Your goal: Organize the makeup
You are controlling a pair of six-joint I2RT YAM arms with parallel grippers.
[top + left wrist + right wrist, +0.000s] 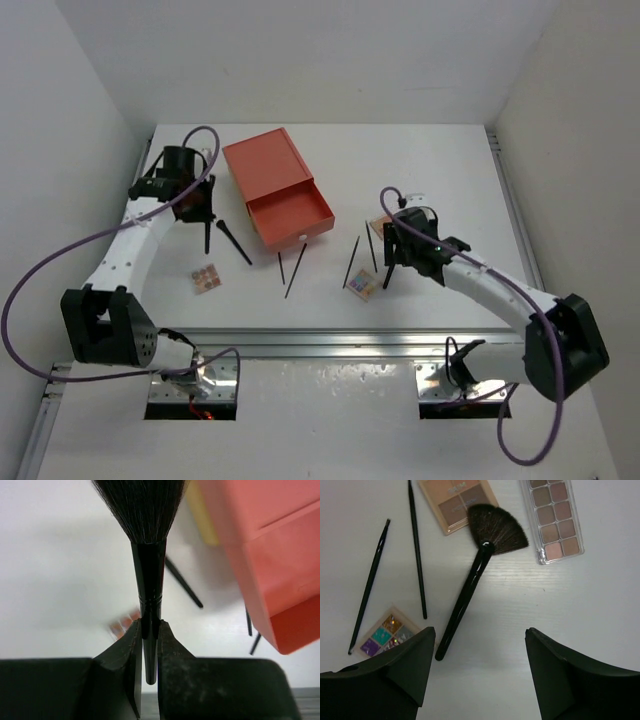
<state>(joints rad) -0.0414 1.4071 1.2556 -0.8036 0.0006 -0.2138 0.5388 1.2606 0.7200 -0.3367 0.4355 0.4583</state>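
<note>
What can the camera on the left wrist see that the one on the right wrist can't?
Only the left wrist view: a fluffy black brush clamped in the left pincer, with the orange drawer box beside it. Only the right wrist view: a fan brush and three eyeshadow palettes lying loose, and the right pincer open. Both: the white table with loose thin black sticks.

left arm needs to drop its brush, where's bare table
Bare: the table right of the orange drawer box, and the near strip in front of the thin pencils. Crowded: between those pencils and the palettes.
</note>
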